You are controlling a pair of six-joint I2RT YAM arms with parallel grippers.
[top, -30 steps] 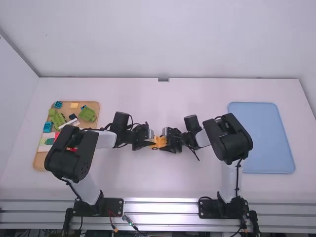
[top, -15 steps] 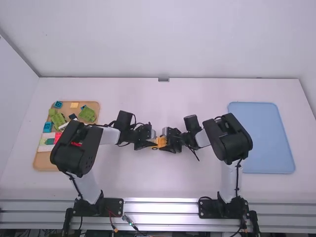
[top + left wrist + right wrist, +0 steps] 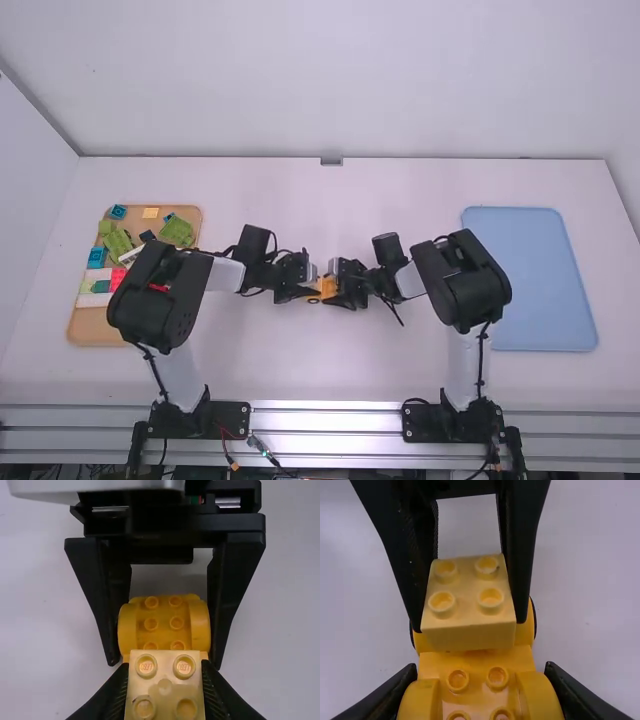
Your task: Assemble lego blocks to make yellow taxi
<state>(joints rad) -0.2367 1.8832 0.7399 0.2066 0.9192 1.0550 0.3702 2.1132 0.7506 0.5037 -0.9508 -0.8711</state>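
Mid-table, my left gripper [image 3: 306,285] and my right gripper [image 3: 342,288] face each other over the orange-yellow car base [image 3: 325,287]. In the left wrist view, my left gripper [image 3: 165,692] is shut on a pale yellow four-stud block [image 3: 164,686]. That block [image 3: 468,602] sits over the end of the car base [image 3: 477,672] in the right wrist view; whether its underside is pressed fully down, I cannot tell. My right gripper [image 3: 480,692] is shut on the car base by its rounded sides.
At the left, a tan tray [image 3: 88,328] holds several green, blue, red and white blocks, plus a small yellow one [image 3: 151,212]. A blue tray [image 3: 530,280] lies at the right. The left arm's elbow [image 3: 155,300] hangs over the tan tray's right side.
The left arm has shifted slightly to the right, its gripper now closer to the right one. The right arm and the car base have stayed where they were.
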